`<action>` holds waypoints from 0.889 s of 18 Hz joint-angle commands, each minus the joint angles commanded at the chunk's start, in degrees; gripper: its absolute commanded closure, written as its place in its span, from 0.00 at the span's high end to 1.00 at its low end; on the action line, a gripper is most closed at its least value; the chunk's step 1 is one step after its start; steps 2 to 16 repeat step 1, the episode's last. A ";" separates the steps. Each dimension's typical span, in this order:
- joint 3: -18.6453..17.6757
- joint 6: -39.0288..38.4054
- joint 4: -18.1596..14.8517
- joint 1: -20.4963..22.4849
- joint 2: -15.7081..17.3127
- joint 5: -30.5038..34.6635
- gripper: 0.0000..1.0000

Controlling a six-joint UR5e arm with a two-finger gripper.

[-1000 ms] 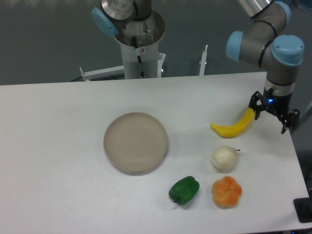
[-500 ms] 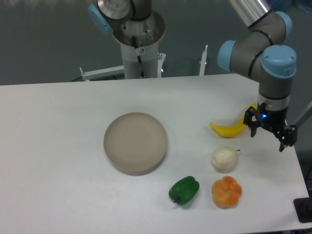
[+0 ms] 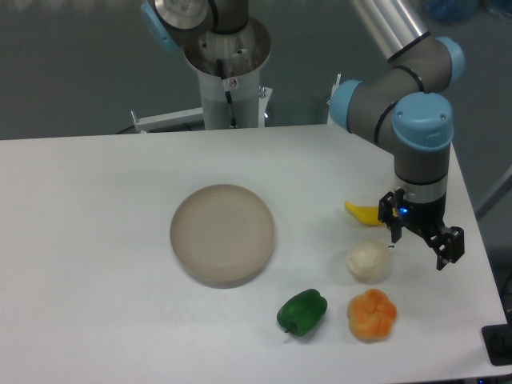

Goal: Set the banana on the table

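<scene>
Banana lies flat on the table at the right, far of the other toy foods, its right end hidden behind the gripper. Nearest the front edge sit an orange ribbed fruit and, to its left, a green pepper. Just beyond the fruit is a white bulb. A beige plate rests mid-table, well left of them. The gripper hangs above the table right of the bulb, fingers spread and holding nothing, a blue light on its body. Its wrist stands vertical under a blue-capped joint; the arm slopes up toward the far left. No readable writing shows.
</scene>
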 joint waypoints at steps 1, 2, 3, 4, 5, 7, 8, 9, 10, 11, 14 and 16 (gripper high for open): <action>0.00 0.09 0.00 0.00 0.00 0.00 1.00; 0.00 0.09 0.00 0.00 0.00 0.00 1.00; 0.00 0.09 0.00 0.00 0.00 0.00 1.00; 0.00 0.09 0.00 0.00 0.00 0.00 1.00; 0.00 0.09 0.00 0.00 0.00 0.00 1.00; 0.00 0.09 0.00 0.00 0.00 0.00 1.00; 0.00 0.09 0.00 0.00 0.00 0.00 1.00; 0.00 0.09 0.00 0.00 0.00 0.00 1.00; 0.00 0.09 0.00 0.00 0.00 0.00 1.00; 0.00 0.09 0.00 0.00 0.00 0.00 1.00; 0.00 0.09 0.00 0.00 0.00 0.00 1.00; 0.00 0.09 0.00 0.00 0.00 0.00 1.00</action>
